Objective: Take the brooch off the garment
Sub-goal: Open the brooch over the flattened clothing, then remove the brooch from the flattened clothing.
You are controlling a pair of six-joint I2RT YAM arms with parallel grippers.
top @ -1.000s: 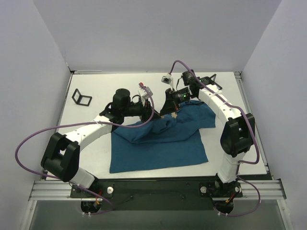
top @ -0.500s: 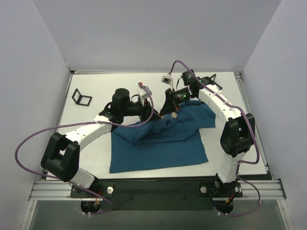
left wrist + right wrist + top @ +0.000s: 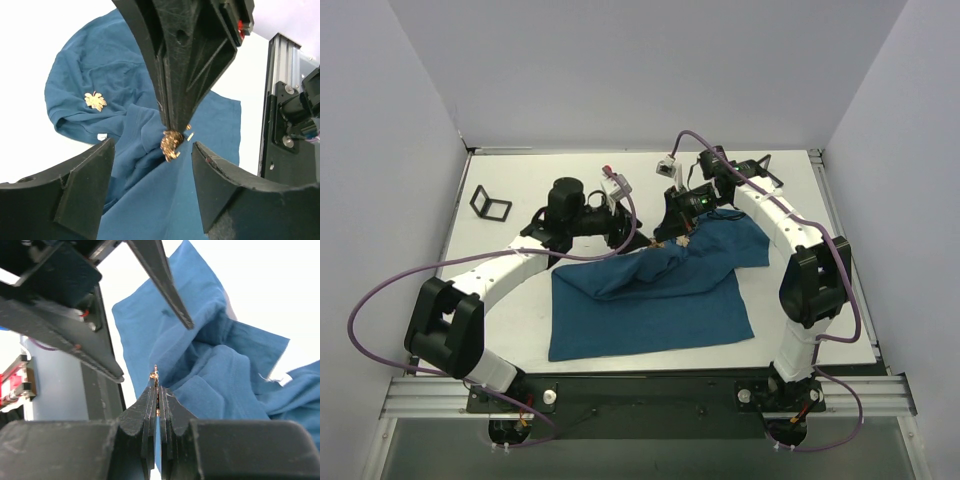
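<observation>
One brooch (image 3: 170, 144) clamped in right hand (image 3: 156, 383) tips, over garment (image 3: 120, 55), left hand (image 3: 152, 150) apart, just beside

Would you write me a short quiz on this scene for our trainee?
1. True or false: the left hand is open.
2. Which one pinches a gold brooch? A. left hand B. right hand C. neither
3. Fill in: a second, leaf-shaped brooch lies on the blue ____.
Key: 1 true; 2 B; 3 shirt.
</observation>
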